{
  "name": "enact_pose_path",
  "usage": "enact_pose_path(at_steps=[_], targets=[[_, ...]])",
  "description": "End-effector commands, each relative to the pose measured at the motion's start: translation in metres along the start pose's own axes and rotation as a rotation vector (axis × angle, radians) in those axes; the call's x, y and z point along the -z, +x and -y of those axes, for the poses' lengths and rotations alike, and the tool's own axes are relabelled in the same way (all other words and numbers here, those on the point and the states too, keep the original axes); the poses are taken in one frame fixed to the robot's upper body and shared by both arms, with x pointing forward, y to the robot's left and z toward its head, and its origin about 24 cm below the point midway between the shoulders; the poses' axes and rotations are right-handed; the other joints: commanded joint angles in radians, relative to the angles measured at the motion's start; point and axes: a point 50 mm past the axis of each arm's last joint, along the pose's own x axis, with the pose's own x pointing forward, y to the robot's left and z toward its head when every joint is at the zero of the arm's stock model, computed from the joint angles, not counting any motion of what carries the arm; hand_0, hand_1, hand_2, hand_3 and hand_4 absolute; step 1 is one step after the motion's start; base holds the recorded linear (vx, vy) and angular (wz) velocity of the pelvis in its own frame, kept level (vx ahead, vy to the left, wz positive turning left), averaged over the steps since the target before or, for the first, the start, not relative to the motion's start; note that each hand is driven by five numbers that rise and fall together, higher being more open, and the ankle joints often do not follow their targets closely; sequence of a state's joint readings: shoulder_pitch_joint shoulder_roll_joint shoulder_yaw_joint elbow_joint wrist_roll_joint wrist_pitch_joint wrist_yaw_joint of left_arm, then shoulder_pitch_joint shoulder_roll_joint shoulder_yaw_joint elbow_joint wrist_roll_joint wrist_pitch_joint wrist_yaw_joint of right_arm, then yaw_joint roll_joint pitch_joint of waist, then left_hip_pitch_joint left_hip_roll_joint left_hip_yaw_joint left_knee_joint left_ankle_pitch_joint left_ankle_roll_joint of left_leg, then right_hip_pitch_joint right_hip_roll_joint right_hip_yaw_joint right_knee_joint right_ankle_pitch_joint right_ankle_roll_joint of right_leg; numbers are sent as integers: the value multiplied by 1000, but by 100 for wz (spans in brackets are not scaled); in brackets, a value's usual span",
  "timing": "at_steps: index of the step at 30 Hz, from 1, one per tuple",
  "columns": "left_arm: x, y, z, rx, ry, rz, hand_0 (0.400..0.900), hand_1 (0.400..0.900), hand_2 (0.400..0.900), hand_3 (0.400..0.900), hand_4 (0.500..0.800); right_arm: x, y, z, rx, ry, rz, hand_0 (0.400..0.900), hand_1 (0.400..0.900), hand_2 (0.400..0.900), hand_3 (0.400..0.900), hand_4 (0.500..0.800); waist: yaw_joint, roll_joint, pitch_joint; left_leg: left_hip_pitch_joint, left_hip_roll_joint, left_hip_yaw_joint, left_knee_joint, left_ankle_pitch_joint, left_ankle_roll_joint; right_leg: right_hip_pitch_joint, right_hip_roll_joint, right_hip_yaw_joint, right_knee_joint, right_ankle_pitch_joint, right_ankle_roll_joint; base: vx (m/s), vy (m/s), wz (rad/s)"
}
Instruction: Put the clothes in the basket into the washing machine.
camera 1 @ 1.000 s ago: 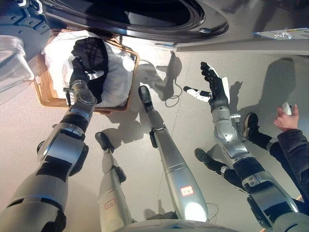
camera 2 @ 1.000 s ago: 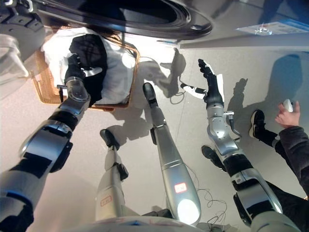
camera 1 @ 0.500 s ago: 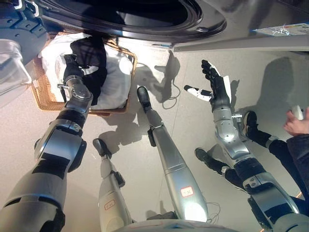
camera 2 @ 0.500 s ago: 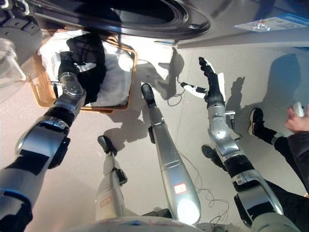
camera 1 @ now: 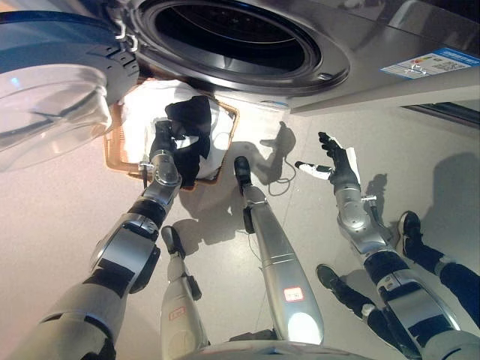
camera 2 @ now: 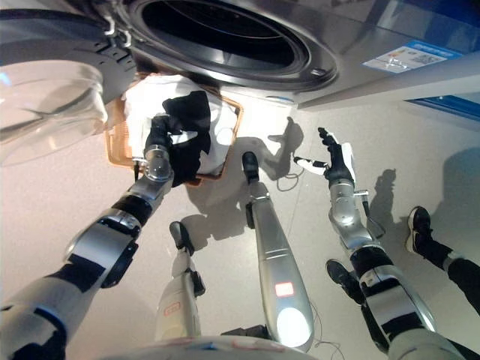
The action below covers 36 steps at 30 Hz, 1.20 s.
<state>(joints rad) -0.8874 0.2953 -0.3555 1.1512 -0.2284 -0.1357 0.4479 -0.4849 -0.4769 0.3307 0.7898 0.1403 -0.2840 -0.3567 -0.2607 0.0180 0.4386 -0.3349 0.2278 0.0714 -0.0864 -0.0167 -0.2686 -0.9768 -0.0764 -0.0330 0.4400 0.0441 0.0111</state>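
Black garment (camera 1: 191, 131) draped over white laundry (camera 1: 146, 124) in the wicker basket (camera 1: 115, 150), basket parked on the floor (camera 1: 60, 217) directly under the washing machine drum opening (camera 1: 232, 34). Placement makes sense: short lift from basket up to drum, door (camera 1: 52, 105) swung wide to the robot's left so the path stays clear. Nothing visibly inside the drum; interior too dark to say for sure.

Left hand (camera 1: 163, 139) down in the basket, fingers curled into the black garment, pinching a fold near its left edge. Garment partly bunched above the hand, rest lying on the white pile, not clear of the basket rim. Judged step: grasp made, lift under way. Left arm reaching forward and extended, wrist over the basket's near rim.

Right hand (camera 1: 334, 159) well apart from basket, out over bare floor to the right, fingers spread, palm turned inward, holding nothing. Forearm raised, elbow bent. Likely held out of the way, or staged to support cloth at the drum lip.

Person's legs and shoes (camera 1: 416, 240) at right edge, near the right arm, not touching.

Risk, as a guess: one-point pinch leaves trailing cloth that could snag the basket rim or drag white laundry along; needs enough height to clear the drum's lower lip.
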Motion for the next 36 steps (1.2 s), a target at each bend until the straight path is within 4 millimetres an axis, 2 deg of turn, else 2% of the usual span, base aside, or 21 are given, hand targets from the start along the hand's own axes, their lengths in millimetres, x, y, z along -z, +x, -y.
enact_pose_path(at_steps=[1,4,6,10,13,20,25,30,31,32,35,36], targets=[[14,-14,20,48,-81,-2,400,400,400,400,500,24,-13,-5,4,28,-82,900,900,900,900,800,9,57,-94,153,-13,-49,-1,-50,85,20,-116,67,-44,101,215,-14,-47,23],[12,-23,35,114,-177,9,400,400,400,400,500,34,-16,-4,6,32,-133,900,900,900,900,800,15,64,-101,157,-16,-71,-1,-34,82,71,-129,55,-70,102,211,-11,-52,25],[4,-30,45,165,-300,42,400,400,400,400,500,38,-19,-1,15,44,-151,900,900,900,900,800,19,72,-106,163,-21,-83,-1,-27,81,98,-141,50,-82,103,211,-4,-44,25],[-6,-32,51,220,-435,49,400,400,400,400,500,44,-24,-6,15,75,-186,900,900,900,900,800,21,71,-113,184,-24,-95,-1,-25,78,141,-151,51,-101,104,214,-8,-52,12],[-16,-24,46,224,-490,49,400,400,400,400,500,40,-20,-14,-20,72,-180,900,900,900,900,800,12,72,-113,200,-27,-83,-1,-28,78,136,-146,63,-97,107,215,6,-11,-9],[-73,0,21,188,-663,160,400,400,400,400,500,26,-14,-18,-55,54,-125,900,900,900,900,800,-24,97,-110,198,-23,-50,-1,-30,68,80,-124,96,-74,97,219,19,-2,-19],[-110,8,14,185,-772,205,400,400,400,400,500,26,-17,-13,-49,57,-107,900,900,900,900,800,-57,113,-114,187,-8,-32,-1,-20,52,37,-107,104,-47,81,219,44,-45,-16],[-145,16,-6,153,-872,264,400,400,400,400,500,22,-19,-19,-68,65,-87,900,900,900,900,800,-79,121,-127,183,17,-9,-1,-6,32,-1,-78,105,-21,58,220,76,-73,-26],[-157,17,-11,156,-890,295,400,400,400,400,500,23,-20,-17,-68,60,-85,900,900,900,900,800,-86,125,-133,181,27,-8,-1,7,29,-10,-74,103,-11,51,218,67,-71,-11],[-157,17,-11,157,-890,295,400,400,400,400,500,23,-20,-17,-68,60,-84,900,900,900,900,800,-86,126,-134,180,27,-8,-1,7,29,-11,-73,103,-10,51,218,61,-77,-2],[-187,16,-19,175,-934,356,400,400,400,400,500,27,-25,-11,-58,54,-88,900,900,900,900,800,-98,135,-144,171,35,-7,-1,31,21,-25,-73,100,-3,45,217,54,-52,5],[-188,16,-19,175,-934,356,400,400,400,400,500,27,-25,-11,-57,54,-88,900,900,900,900,800,-98,135,-145,170,35,-8,-1,31,21,-26,-73,100,-2,45,217,48,-35,5]])
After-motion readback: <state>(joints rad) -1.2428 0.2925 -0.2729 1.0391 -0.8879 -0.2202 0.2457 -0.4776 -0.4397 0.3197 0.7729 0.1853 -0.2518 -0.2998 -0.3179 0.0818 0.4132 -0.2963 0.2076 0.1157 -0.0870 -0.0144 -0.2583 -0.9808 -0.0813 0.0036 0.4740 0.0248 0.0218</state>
